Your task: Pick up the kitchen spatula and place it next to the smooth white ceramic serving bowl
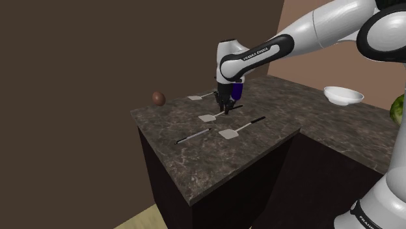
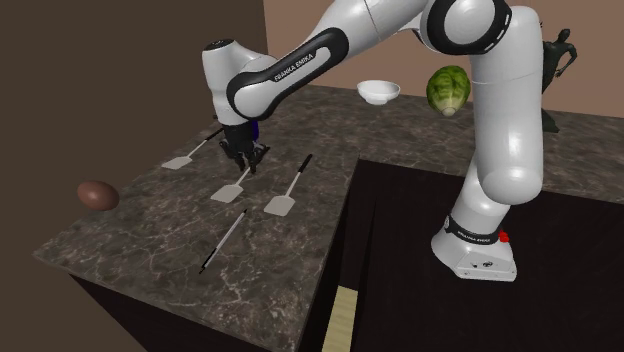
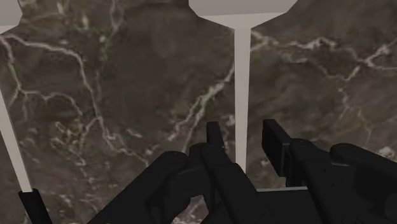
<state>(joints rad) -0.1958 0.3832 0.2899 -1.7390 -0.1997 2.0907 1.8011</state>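
Wrist view gives us the gripper (image 3: 243, 137) with its fingers (image 3: 214, 137) parted, straddling the pale shaft of the spatula (image 3: 241, 95) without touching it. We see that spatula lying flat on the dark marbled counter (image 1: 195, 162), well apart from the white bowl (image 1: 343, 95).

A dark veined marble countertop (image 1: 189, 166) carries three white-bladed spatulas: the middle spatula (image 1: 208, 117), a far spatula (image 1: 196, 97) just beyond it, and a near spatula (image 1: 242, 127) beside it. A thin black-and-white utensil (image 1: 194, 136), perhaps a knife, lies near the middle spatula. A brown egg-shaped object (image 1: 157, 97) and a white bowl (image 1: 343, 95) sit well apart from it.
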